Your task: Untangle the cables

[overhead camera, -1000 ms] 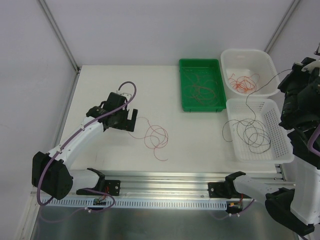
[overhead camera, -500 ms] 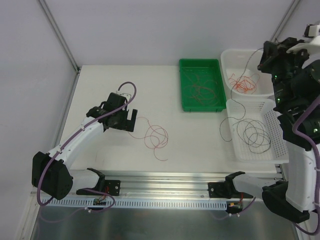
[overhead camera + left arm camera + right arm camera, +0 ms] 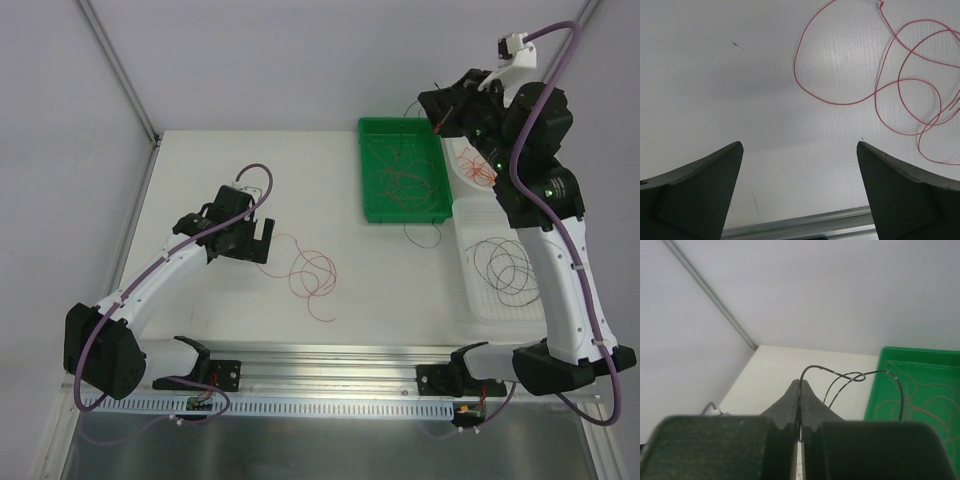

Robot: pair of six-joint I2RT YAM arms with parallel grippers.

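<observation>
A red cable [image 3: 310,272] lies in loose loops on the desk [image 3: 200,160], centre-left in the top view. It sits just right of the left gripper [image 3: 262,238], whose jaws stand released and wide apart with nothing between them. Orange cables [image 3: 400,180] curl inside the green tray [image 3: 400,126] at upper centre. Dark cables [image 3: 505,265] lie in the white basket [image 3: 475,207] at right. The right gripper [image 3: 440,108], above the tray's upper right corner, is clenched on a thin dark cable [image 3: 860,374] that arcs off to the right in the wrist view.
</observation>
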